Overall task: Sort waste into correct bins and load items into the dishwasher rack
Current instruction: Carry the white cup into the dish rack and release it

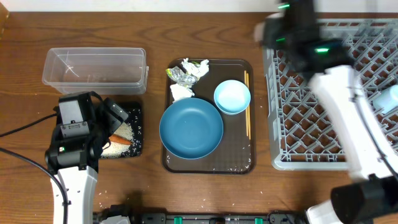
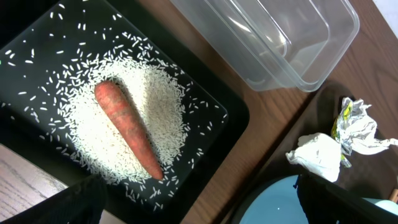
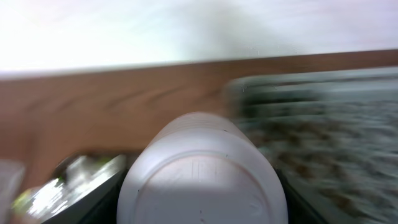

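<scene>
My right gripper (image 3: 202,202) is shut on a small white cup (image 3: 202,168), whose base faces the camera. From overhead this gripper (image 1: 272,29) is a blur at the back left corner of the grey dishwasher rack (image 1: 311,134). My left gripper (image 2: 205,211) hangs open over the black tray (image 2: 211,134), which holds rice grains (image 2: 158,109) and an orange carrot piece (image 2: 127,130). On the brown serving tray (image 1: 239,158) lie the dark-blue dish (image 1: 191,128), light-blue bowl (image 1: 232,97), chopsticks (image 1: 247,106), white tissues (image 1: 181,92) and silvery-green wrapper (image 1: 185,75).
A clear plastic tub (image 1: 93,67) stands behind the black tray (image 1: 135,115). A light-blue object (image 1: 388,98) sits in the rack at the right edge, partly behind my right arm. Stray rice grains dot the table near the left arm's base (image 1: 99,196).
</scene>
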